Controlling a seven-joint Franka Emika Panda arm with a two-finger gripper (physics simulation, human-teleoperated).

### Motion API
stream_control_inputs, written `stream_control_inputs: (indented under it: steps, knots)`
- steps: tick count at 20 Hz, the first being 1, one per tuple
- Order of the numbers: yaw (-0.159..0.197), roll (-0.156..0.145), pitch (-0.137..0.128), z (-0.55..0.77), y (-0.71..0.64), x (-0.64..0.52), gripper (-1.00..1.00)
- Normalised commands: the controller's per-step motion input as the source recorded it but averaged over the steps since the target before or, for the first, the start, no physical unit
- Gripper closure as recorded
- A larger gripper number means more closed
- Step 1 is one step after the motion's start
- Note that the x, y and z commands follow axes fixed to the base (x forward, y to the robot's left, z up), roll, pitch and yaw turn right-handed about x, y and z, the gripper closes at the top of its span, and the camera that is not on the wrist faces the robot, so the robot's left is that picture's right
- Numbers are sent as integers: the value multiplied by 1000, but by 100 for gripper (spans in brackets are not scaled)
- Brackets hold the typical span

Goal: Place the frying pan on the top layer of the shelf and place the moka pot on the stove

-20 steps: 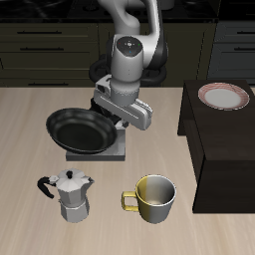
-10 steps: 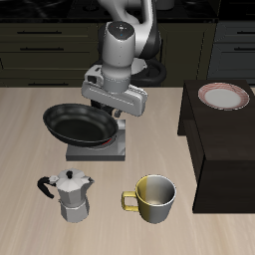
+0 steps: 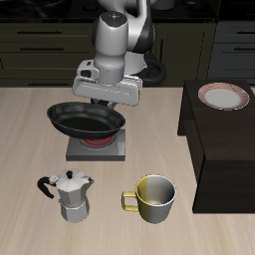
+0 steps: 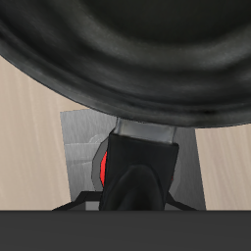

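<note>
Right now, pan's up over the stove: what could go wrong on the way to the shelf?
1. The frying pan hangs wide off the pincer, gripped at its handle end; it may tilt or slip.
2. The plate already sits on the shelf top; the pan could knock it.

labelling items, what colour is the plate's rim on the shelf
Pink, around a white plate; clearest in the exterior view.

arm: upright over table | gripper (image 3: pixel 108 103): fingers clamped, pointing down
</note>
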Motion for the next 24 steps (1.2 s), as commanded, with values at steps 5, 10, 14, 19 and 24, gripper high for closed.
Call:
stream_control_inputs:
  steps: [5,10,14,19,24]
  knots:
    - [155,13,-38,188,-49,45,100]
    - [126,2,-29,39,64,13,100]
    - [78,-1,-26,86,60,19,100]
    - [160,22,-22,-31,187,-6,100]
    - [103,18,-34,35,137,11,100]
